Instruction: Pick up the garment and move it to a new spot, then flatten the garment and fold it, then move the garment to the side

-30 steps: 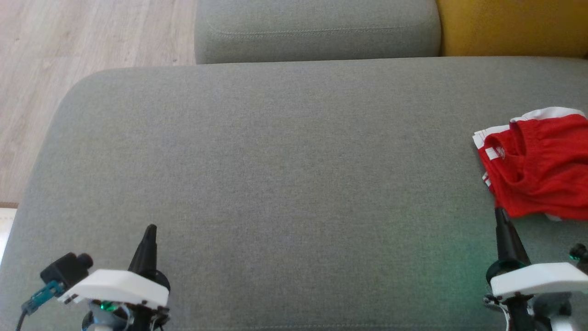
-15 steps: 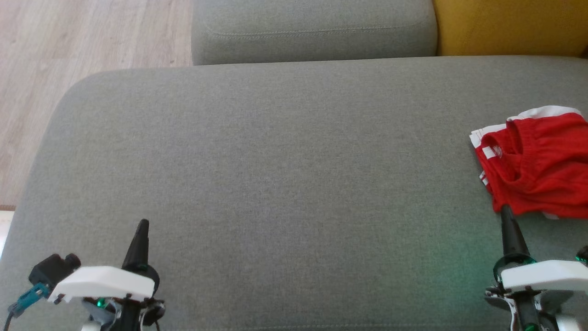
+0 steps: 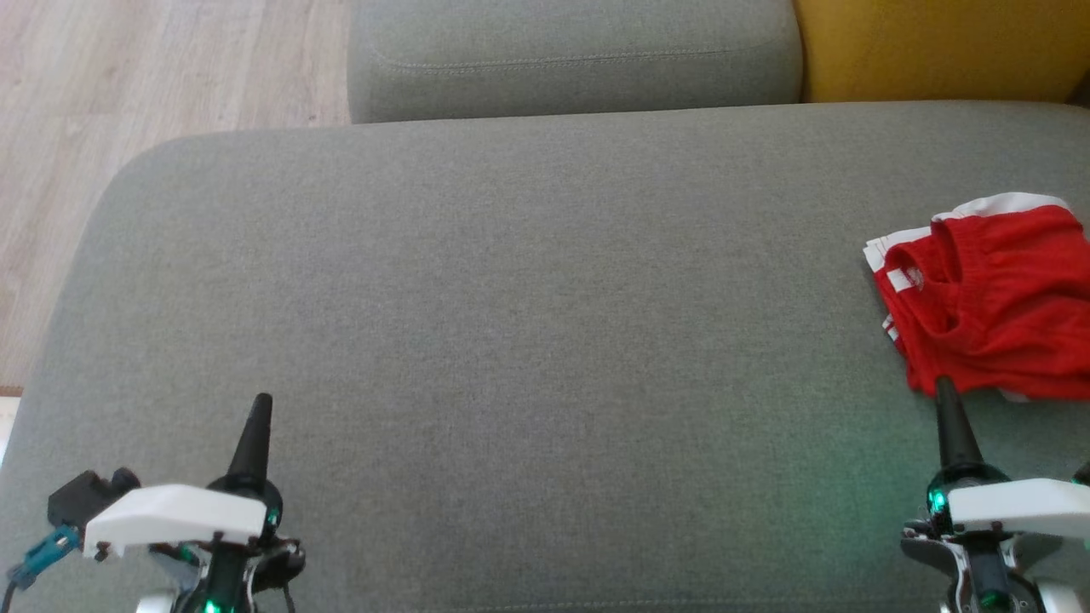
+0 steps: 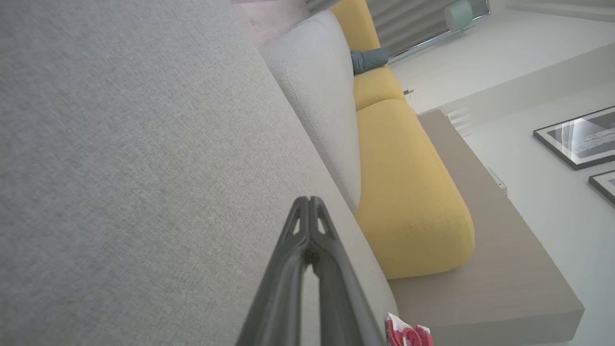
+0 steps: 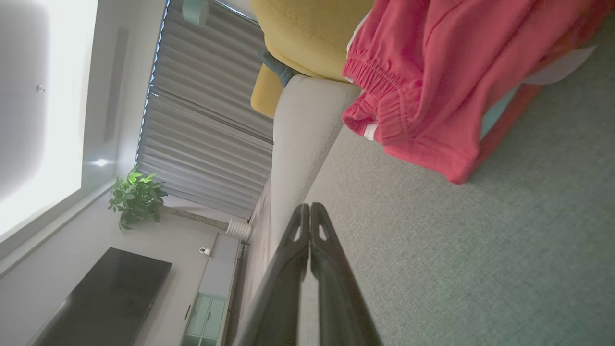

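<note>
red garment (image 3: 992,315) with white trim, white patch (image 3: 900,279) too tiny to read, right gripper (image 3: 943,387) pressed together just beside the garment, left gripper (image 3: 262,400) likewise, well apart from it

grey sofa seat (image 3: 511,298), yellow cushion (image 3: 928,47), pale wood floor (image 3: 128,77), slatted blinds (image 5: 206,129), potted plant (image 5: 137,197)

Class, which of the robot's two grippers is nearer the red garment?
The right gripper: its shut tip sits by the near edge of the red garment, while the left gripper is far across the grey cushion.
</note>
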